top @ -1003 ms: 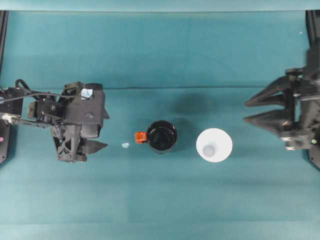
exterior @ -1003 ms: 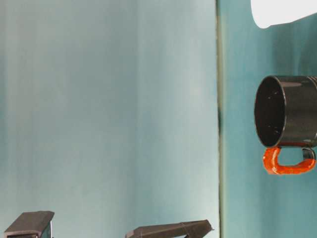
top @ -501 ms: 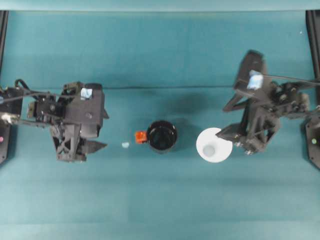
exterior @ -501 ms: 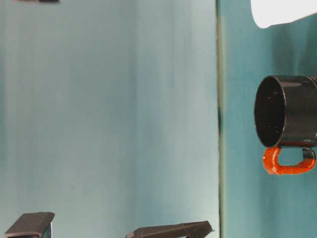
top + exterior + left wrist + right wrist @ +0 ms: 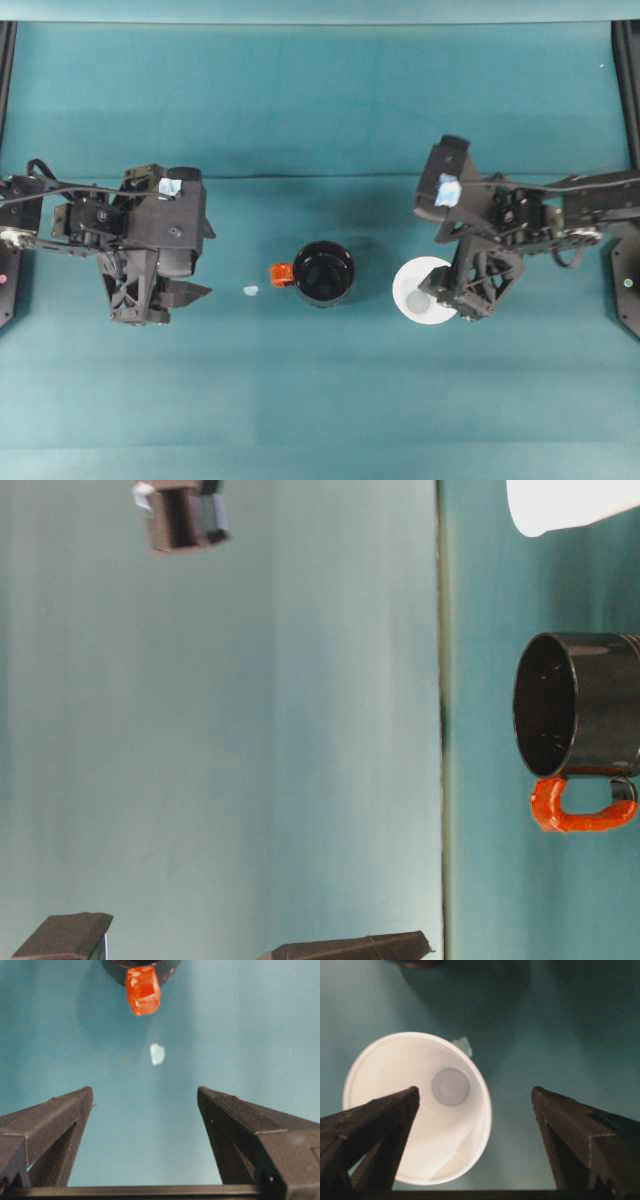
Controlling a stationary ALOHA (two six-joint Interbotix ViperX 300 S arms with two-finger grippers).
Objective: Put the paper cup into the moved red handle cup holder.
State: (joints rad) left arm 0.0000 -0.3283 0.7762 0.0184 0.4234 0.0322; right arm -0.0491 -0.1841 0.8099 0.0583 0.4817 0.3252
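I've got my right gripper spread wide over the white paper cup; left gripper gapes apart, facing the glossy black red-handled holder.

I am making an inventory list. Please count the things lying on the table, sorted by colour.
White: 1, the paper cup
Black with a red handle: 1, the cup holder
Pale bluish-white: 2, small scraps
Total: 4
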